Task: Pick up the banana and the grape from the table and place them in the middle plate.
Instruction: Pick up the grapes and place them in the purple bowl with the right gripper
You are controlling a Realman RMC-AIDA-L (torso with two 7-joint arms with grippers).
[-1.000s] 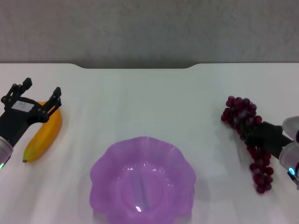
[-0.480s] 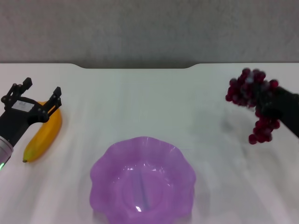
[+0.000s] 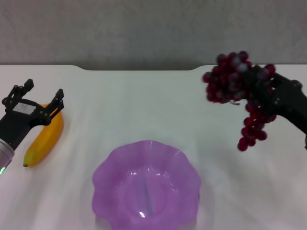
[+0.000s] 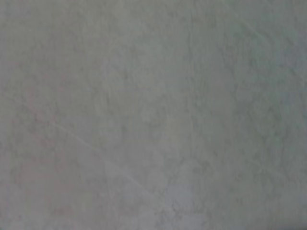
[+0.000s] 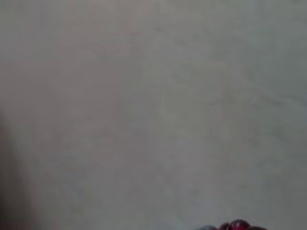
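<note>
Having lifted the grape [image 3: 237, 91] off the table [image 3: 144, 105], the right gripper [image 3: 261, 98] grips it, nearing the middle plate [image 3: 146, 189], while the left gripper [image 3: 37, 100] waits spread over the banana [image 3: 45, 139].

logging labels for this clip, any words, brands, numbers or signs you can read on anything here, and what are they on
None can be read.
The left gripper, beside the banana, carries a small pale patch that could be a label, but it is too small to read.
The grapes, held up by the right gripper, the purple plate and the white table show no print.
Both wrist views show no text.
</note>
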